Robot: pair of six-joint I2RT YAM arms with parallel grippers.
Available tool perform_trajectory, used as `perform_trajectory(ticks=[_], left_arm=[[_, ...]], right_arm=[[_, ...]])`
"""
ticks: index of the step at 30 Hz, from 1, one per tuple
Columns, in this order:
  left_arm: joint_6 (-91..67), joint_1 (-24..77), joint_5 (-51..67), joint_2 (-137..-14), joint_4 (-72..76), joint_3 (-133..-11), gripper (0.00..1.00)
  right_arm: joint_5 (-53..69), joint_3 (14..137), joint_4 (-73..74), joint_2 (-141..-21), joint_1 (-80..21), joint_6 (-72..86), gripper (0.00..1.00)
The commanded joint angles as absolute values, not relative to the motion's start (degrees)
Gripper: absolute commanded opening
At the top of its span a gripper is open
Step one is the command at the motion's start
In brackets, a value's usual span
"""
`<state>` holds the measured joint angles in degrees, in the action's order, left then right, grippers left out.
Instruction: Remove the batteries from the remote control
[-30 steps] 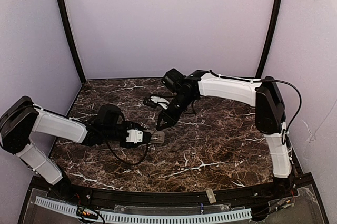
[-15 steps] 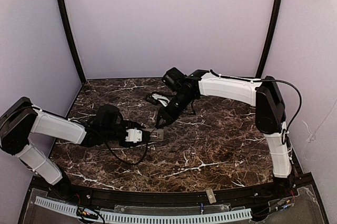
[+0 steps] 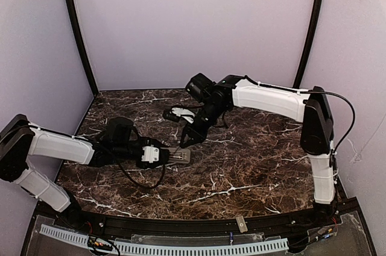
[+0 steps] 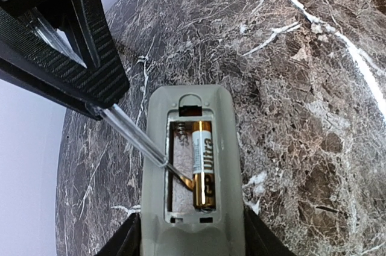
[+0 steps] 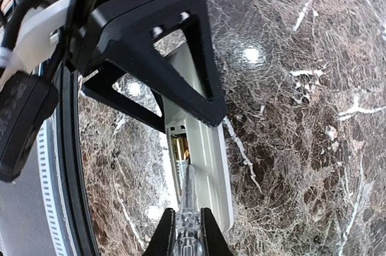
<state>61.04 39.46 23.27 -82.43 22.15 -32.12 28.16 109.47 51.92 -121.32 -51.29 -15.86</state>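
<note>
1. The remote (image 4: 228,165) is held back-up above the dark marble table (image 3: 253,165), left of centre, with its long axis in line with the left arm's reach.
2. The left gripper (image 4: 192,245) is clamped on the remote. One jaw presses each long side at the end nearest the wrist, so most of the remote's body sticks out past the jaws.
3. The recess (image 4: 177,199) in the remote's back is uncovered and faces up.
4. One battery (image 4: 203,162) sits in the slot on the right in the left wrist view, lying lengthwise. The slot beside it shows a spring (image 4: 180,129) at its far end.
5. The right gripper (image 5: 186,239) is closed tight on the clear handle of a screwdriver (image 4: 134,138), and it hangs just above the remote's far end.
6. The screwdriver slants down from the right gripper into the recess. Its tip rests in the bare slot, against the side of the battery near the wrist end.
7. The two grippers are close together over the remote. In the right wrist view, the left gripper's black frame covers the remote's far part.
8. The battery is gold with a silvery-white band, and dark lettering on it reads "Ultra". The smaller print beside that word is too fine to read.
9. No writing can be made out on the remote's grey back.
10. A white part of the right gripper's camera mount shows under the right arm.
</note>
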Motion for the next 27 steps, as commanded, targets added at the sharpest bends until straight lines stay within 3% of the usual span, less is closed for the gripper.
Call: perform_trajectory(ticks=[1,10,27], left_arm=[[60.5,40.1,32.8,-78.4,26.4,-34.6,0.00],[62.3,40.1,24.8,-78.0,32.2,-33.1,0.00],[63.1,40.1,20.0,-78.6,35.6,-32.7,0.00]], right_arm=[[25.8,108.7,52.6,-121.6,-51.3,-21.2,0.00],[32.5,112.6,57.3,-128.1,-50.4,-13.1,0.00],[27.8,115.0,54.7,-130.5,-49.2,5.1,0.00]])
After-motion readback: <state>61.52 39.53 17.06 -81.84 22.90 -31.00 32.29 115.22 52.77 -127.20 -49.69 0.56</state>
